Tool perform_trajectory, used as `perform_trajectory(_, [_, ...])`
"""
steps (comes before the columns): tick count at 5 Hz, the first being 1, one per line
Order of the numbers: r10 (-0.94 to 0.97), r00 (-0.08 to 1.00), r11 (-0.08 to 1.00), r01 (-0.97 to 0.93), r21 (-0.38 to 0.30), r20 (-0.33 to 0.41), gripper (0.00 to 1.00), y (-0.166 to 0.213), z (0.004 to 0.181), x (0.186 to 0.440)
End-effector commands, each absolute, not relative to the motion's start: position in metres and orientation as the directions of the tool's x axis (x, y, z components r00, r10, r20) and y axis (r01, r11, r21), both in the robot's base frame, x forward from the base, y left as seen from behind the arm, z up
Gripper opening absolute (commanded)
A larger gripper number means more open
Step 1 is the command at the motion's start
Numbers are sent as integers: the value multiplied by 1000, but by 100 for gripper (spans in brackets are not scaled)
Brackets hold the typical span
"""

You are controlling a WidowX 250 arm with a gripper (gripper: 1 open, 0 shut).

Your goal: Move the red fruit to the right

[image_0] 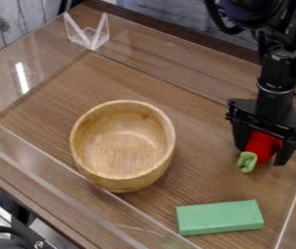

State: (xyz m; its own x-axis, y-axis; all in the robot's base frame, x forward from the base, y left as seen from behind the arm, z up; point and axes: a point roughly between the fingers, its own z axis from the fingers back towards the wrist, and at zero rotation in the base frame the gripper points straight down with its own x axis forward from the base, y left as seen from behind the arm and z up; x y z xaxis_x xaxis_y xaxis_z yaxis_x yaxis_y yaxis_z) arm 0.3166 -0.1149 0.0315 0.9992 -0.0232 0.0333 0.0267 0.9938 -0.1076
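The red fruit [263, 147] lies on the wooden table top at the right side, its light green cap [247, 161] pointing toward the front left. My gripper [271, 149] hangs straight down over it, open, with a black finger on each side of the fruit. The fingers stand apart from it rather than pressing on it. The gripper body hides the back of the fruit.
A wooden bowl [122, 144] stands left of centre. A flat green block [220, 216] lies near the front edge, below the gripper. Clear acrylic walls [34, 58] ring the table, one close on the right, and a small clear stand [86, 31] sits at the back left.
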Motion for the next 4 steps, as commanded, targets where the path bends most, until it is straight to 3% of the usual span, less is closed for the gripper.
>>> perform_trajectory(1, [-32,995,992,43,-118,93,100,-115,53,324])
perform_trajectory(4, [-65,991,990,78,-117,113,100,-113,63,322])
